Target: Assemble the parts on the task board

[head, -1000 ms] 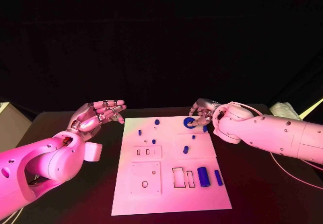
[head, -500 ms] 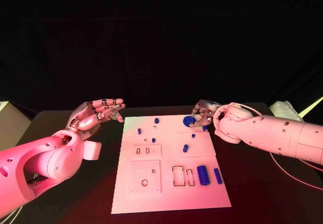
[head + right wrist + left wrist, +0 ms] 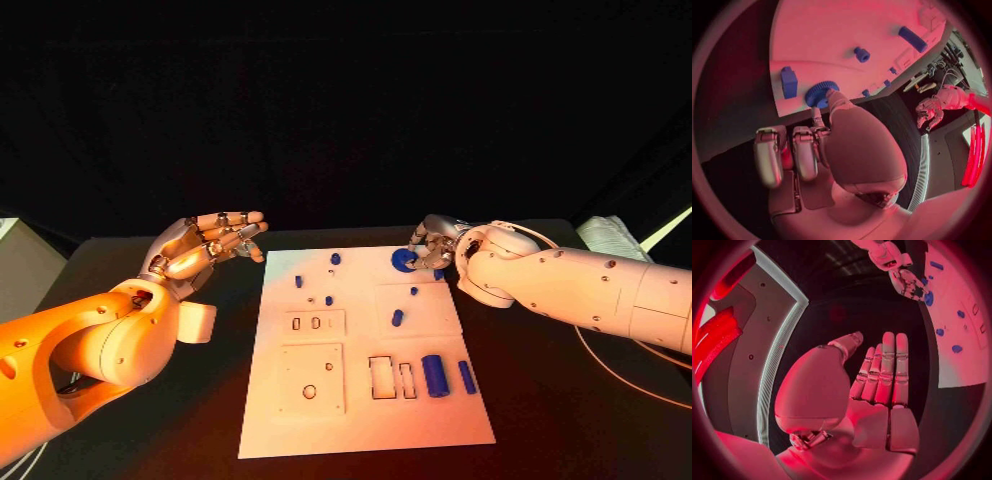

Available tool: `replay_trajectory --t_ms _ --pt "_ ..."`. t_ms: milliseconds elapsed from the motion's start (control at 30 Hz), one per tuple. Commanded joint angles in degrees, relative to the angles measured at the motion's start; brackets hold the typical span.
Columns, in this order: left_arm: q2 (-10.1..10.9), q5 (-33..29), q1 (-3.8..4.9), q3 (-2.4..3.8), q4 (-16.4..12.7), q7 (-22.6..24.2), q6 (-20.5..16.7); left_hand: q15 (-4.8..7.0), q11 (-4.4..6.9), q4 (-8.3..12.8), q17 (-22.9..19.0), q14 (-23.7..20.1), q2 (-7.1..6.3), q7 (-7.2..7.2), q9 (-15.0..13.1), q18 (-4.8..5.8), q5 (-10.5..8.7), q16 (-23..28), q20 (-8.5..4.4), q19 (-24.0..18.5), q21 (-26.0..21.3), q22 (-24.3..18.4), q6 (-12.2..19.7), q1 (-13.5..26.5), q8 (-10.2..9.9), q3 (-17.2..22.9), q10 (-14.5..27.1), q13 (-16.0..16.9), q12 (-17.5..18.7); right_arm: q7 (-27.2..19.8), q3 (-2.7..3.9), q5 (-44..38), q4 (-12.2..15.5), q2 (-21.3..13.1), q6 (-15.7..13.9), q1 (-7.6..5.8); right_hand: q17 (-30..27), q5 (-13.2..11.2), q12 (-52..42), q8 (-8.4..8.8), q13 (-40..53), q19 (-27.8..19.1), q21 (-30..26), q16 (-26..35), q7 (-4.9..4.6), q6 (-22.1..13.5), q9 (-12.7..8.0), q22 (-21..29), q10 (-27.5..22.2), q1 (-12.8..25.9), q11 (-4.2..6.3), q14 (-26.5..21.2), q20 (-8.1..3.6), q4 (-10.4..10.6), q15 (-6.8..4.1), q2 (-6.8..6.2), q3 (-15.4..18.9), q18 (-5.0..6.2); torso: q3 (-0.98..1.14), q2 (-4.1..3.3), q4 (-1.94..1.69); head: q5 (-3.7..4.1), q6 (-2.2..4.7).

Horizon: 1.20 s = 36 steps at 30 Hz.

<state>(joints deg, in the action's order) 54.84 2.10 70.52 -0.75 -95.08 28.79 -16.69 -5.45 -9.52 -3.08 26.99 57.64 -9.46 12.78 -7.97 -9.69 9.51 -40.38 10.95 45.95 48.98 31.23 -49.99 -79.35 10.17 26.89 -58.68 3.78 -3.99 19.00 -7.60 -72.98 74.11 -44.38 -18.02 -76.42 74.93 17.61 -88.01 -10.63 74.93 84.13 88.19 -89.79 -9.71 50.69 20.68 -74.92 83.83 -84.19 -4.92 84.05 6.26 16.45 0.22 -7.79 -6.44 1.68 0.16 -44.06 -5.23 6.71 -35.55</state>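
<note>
Legible text, labels, brands, numbers, signs: none. The task board (image 3: 361, 420) carries cut-out outlines and holes but no readable markings; the blue parts and both arms bear no lettering that can be made out.
</note>
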Motion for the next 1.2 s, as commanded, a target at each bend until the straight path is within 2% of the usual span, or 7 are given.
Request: replay_trajectory --t_ms 33,167,467,733,900,1133,1200 --pt "-0.06 0.20 0.05 0.04 -0.07 0.11 0.99 -0.08 -0.13 0.08 0.05 -0.50 0.10 0.40 0.07 -0.66 -0.31 -0.19 0.18 -0.36 0.24 0.09 -0.13 0.59 -0.35 0.29 0.45 -0.01 0.16 -0.41 -0.03 1.86 0.07 0.18 0.90 0.10 15.07 -0.50 -0.03 -0.07 12.15 4.74 0.18 -0.21 -0.03 0.18 -0.11 -13.23 3.53 1.18 -0.08 5.95 0.44 0.16 0.56 -0.37 -0.50 -1.14 0.04 -0.04 -0.01 0.08 -0.08" --pt "-0.09 0.20 0.05 0.04 -0.05 -0.09 1.10 -0.09 -0.14 0.07 0.04 -0.53 0.08 0.40 0.08 -0.66 -0.31 -0.23 0.19 -0.41 0.29 0.13 -0.10 0.62 -0.37 0.29 0.52 -0.01 0.17 -0.24 -0.03 2.56 -0.02 0.27 1.15 0.10 15.07 -0.54 0.12 0.01 11.95 4.71 0.14 -0.21 -0.05 0.07 -0.17 -13.18 3.34 1.59 -0.10 5.95 0.46 0.15 0.58 -0.55 -0.67 -1.12 0.01 -0.02 -0.03 0.13 -0.10" --pt "-0.03 0.20 0.05 0.04 -0.07 -0.39 1.25 -0.10 -0.15 0.09 0.03 -0.57 0.04 0.40 0.09 -0.66 -0.33 -0.26 0.20 -0.46 0.34 0.17 -0.07 0.63 -0.39 0.28 0.60 -0.02 0.20 0.72 -0.03 1.97 -0.22 0.51 1.30 0.09 15.07 -1.37 0.37 0.30 11.68 4.67 0.10 -0.21 -0.17 -0.51 -0.43 -13.16 3.03 4.33 -0.26 5.95 0.61 0.18 0.73 -2.39 -0.58 -1.11 0.06 0.00 -0.02 0.22 -0.16" --pt "-0.04 0.20 0.05 0.04 -0.07 -0.52 1.34 -0.12 -0.18 0.08 0.02 -0.63 -0.01 0.44 0.11 -0.66 -0.36 -0.31 0.22 -0.55 0.42 0.22 0.00 0.69 -0.43 0.24 0.76 -0.04 0.24 1.21 -0.03 0.79 -0.20 0.93 0.67 0.08 15.07 -1.78 0.36 0.25 11.73 4.65 0.06 -0.21 -0.18 -0.54 -0.45 -13.13 3.06 5.34 -0.27 5.95 0.65 0.23 0.76 -2.93 -0.08 -1.10 0.07 0.02 -0.04 0.25 -0.16" --pt "-0.05 0.20 0.05 0.04 -0.06 -0.59 1.39 -0.12 -0.18 0.08 0.02 -0.63 -0.01 0.44 0.11 -0.66 -0.36 -0.31 0.22 -0.55 0.42 0.22 0.00 0.69 -0.43 0.24 0.76 -0.04 0.24 1.44 -0.03 -0.22 -0.19 1.26 0.27 0.08 15.07 -2.20 0.34 0.19 11.77 4.70 0.14 -0.21 -0.16 -0.48 -0.44 -13.23 3.09 5.72 -0.26 5.95 0.66 0.21 0.75 -2.98 0.11 -1.12 0.05 0.02 -0.04 0.29 -0.03" --pt "-0.05 0.20 0.05 0.04 -0.08 -0.64 1.45 -0.14 -0.20 0.08 0.01 -0.65 -0.01 0.45 0.12 -0.66 -0.36 -0.36 0.23 -0.60 0.47 0.25 0.02 0.71 -0.45 0.24 0.84 -0.04 0.25 2.15 -0.04 -1.94 -0.58 1.91 0.61 0.07 15.07 -5.02 0.05 -0.97 12.25 4.79 0.26 -0.21 0.47 1.43 -0.11 -13.39 3.55 4.19 0.27 5.95 0.37 -0.22 0.34 -2.06 -1.27 -1.16 0.05 0.01 -0.04 0.29 -0.01" --pt "-0.04 0.20 0.06 0.04 -0.09 -0.69 1.46 -0.14 -0.20 0.08 0.01 -0.65 -0.01 0.45 0.12 -0.66 -0.36 -0.36 0.23 -0.60 0.47 0.25 0.02 0.71 -0.45 0.24 0.84 -0.04 0.25 2.32 -0.04 -2.63 -0.67 2.06 0.48 0.08 15.07 -7.21 -0.26 -2.21 12.71 4.85 0.34 -0.21 1.12 3.58 0.28 -13.49 4.00 3.35 0.82 5.95 -0.02 -0.30 -0.17 -1.55 -2.44 -1.19 0.05 0.02 -0.04 0.32 -0.04"
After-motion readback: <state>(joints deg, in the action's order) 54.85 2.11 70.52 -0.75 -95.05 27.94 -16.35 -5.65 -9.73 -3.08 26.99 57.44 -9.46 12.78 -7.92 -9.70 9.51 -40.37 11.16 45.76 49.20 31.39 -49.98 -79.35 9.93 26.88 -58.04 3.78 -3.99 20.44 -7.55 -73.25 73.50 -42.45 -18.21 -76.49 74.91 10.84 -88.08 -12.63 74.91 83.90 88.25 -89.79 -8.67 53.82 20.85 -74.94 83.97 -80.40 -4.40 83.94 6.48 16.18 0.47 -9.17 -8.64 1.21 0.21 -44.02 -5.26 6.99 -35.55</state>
